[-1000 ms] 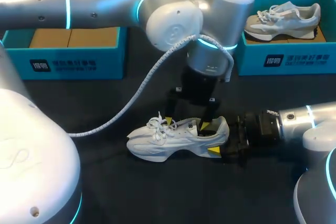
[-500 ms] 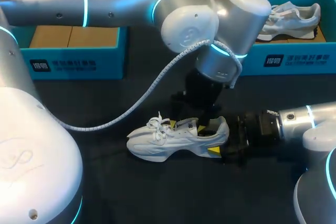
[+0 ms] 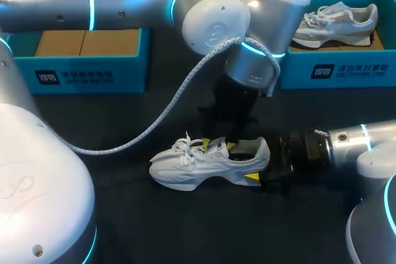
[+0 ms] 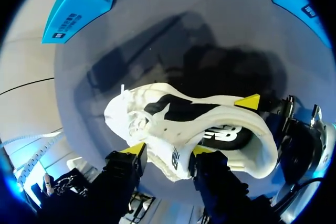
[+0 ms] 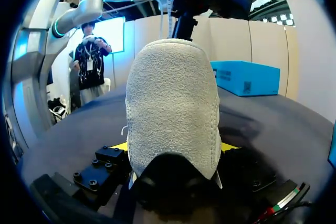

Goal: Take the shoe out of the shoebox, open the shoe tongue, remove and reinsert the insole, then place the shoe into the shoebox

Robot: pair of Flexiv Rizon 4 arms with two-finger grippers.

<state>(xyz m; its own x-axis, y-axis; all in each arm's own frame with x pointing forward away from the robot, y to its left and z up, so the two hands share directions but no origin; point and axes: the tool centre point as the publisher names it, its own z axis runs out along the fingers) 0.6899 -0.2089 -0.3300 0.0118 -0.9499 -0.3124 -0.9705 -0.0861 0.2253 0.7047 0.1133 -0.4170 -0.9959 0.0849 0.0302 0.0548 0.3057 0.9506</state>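
While the white sneaker (image 3: 204,164) sits on its sole near the middle of the black table (image 3: 154,227), toe toward my left and heel toward my right, both of my arms are on it. My left arm comes in from the left and reaches over the shoe. The left gripper (image 4: 168,149) points down into the laced opening. In the left wrist view its two yellow-tipped fingers (image 4: 135,148) press on either side of the tongue (image 4: 167,140), so I read it as clamped on the tongue with a moderate gap between the tips. A white coiled cable (image 3: 167,106) hangs from that arm above the table.

My right arm lies low along the table from the right. The right gripper (image 5: 174,146) holds the sneaker at the heel. In the right wrist view the fuzzy heel counter fills the space between the two yellow tips, which touch it from both sides and stand fairly wide apart. In the head view one yellow fingertip (image 3: 252,178) shows against the sole at the heel.

At the far edge of the table stand two blue boxes, well apart from the sneaker. The left shoebox (image 3: 80,73) shows a brown cardboard floor. The right shoebox (image 3: 337,69) holds a grey sneaker (image 3: 337,23).
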